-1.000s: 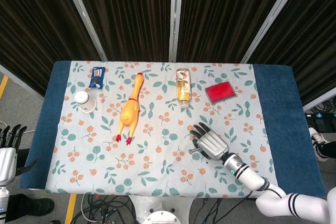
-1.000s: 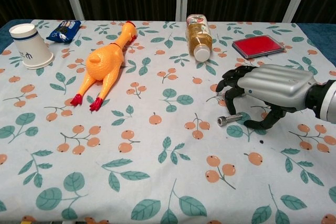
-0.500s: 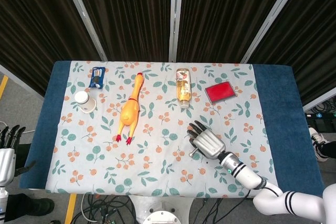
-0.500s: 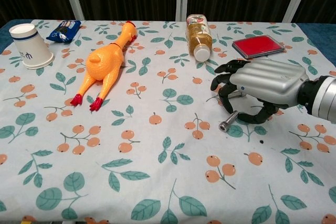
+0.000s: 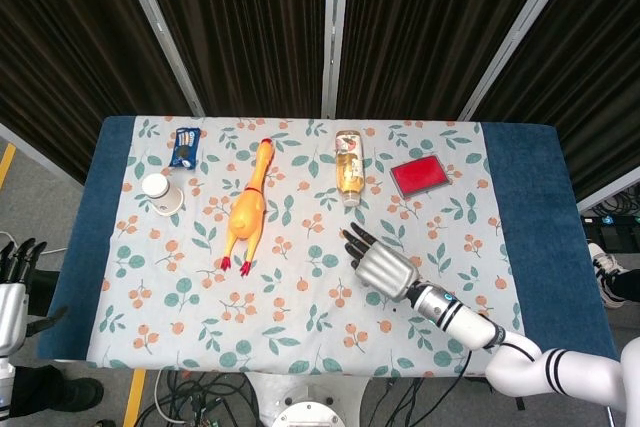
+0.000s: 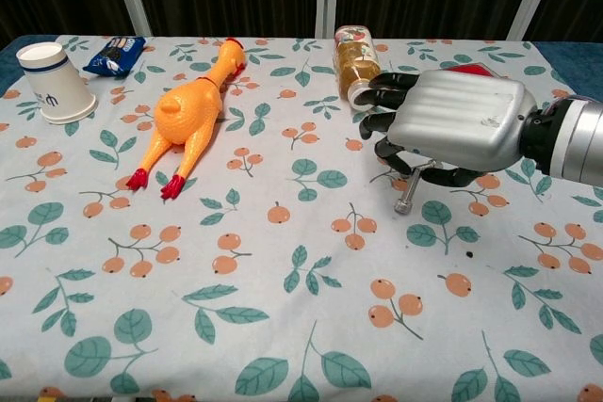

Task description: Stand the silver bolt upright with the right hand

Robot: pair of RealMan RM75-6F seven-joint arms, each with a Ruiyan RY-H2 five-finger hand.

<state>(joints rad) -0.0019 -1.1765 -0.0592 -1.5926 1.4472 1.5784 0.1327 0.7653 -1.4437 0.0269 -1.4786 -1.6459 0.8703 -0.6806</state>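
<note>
The silver bolt [image 6: 411,189] hangs steeply tilted, almost upright, with its head down close to the floral cloth [image 6: 283,327]. My right hand [image 6: 450,125] is lifted above the cloth and pinches the bolt's upper shaft between thumb and fingers. Whether the head touches the cloth I cannot tell. In the head view my right hand [image 5: 381,268] covers the bolt, right of the table's centre. My left hand [image 5: 10,285] hangs off the table's left edge, fingers apart and holding nothing.
A yellow rubber chicken [image 6: 184,105] lies at centre left. A bottle [image 6: 353,61] lies on its side just behind my right hand. A red box [image 5: 417,175] sits at back right. A paper cup [image 6: 52,82] and blue packet [image 6: 115,54] occupy the far left.
My right hand has closed on the bolt and risen, shifting slightly left and back. The bolt went from lying flat to hanging head-down, nearly upright. The left hand stayed put.
</note>
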